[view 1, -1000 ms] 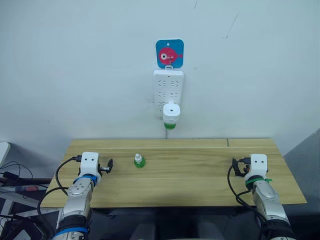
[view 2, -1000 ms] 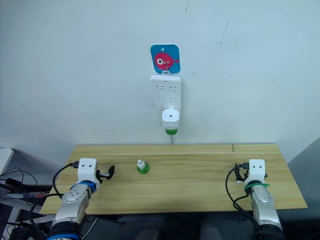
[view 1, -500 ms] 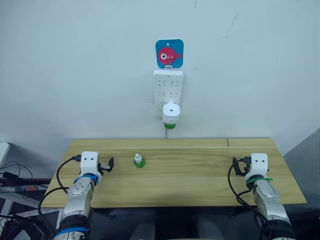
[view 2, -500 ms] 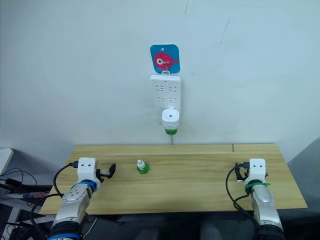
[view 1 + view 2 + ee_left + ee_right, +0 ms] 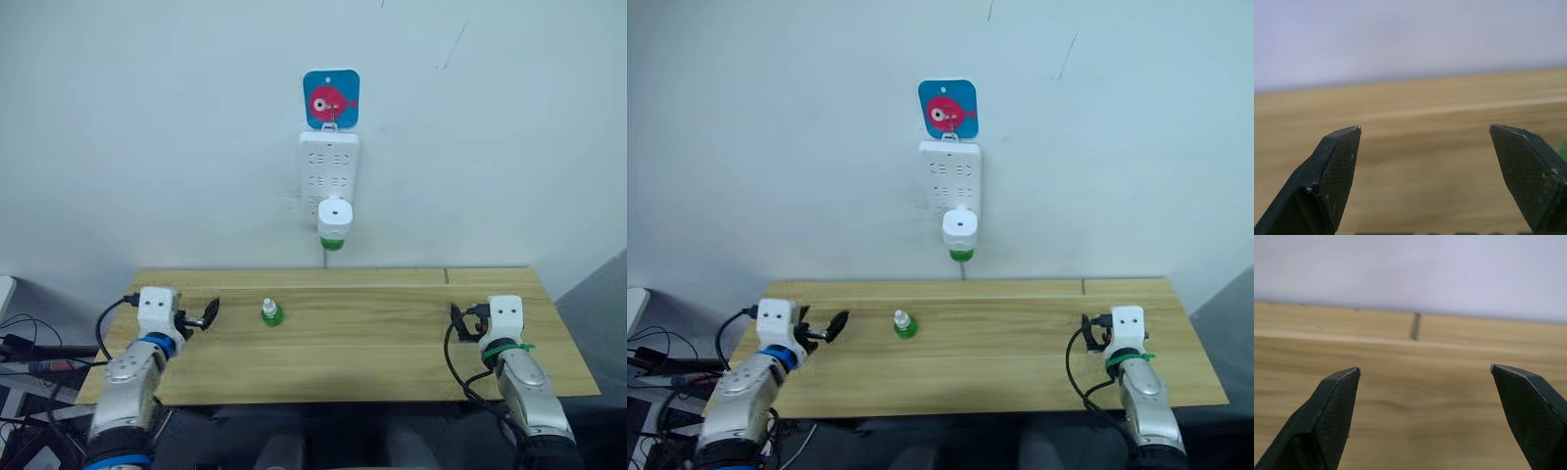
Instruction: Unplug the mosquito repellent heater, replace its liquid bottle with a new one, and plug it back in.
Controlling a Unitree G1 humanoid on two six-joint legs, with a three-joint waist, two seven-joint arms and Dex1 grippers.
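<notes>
White heater (image 5: 334, 214) with green bottle base (image 5: 334, 244), on white power strip (image 5: 328, 168). Blue card, pink fish (image 5: 330, 99) above. Green bottle, white cap (image 5: 270, 312), on light wood-grain table (image 5: 372, 333). Black textured fingers (image 5: 1332, 171).

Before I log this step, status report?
Both grippers open: left gripper, right gripper. Heater plugged into power strip. Spare bottle on table.

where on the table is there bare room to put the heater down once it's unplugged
The widest free patch is the wooden table between the small green bottle and the right end effector. A narrower gap lies between the bottle and the left end effector. The mosquito repellent heater sits on the power strip on the wall, above the table's back edge.
</notes>
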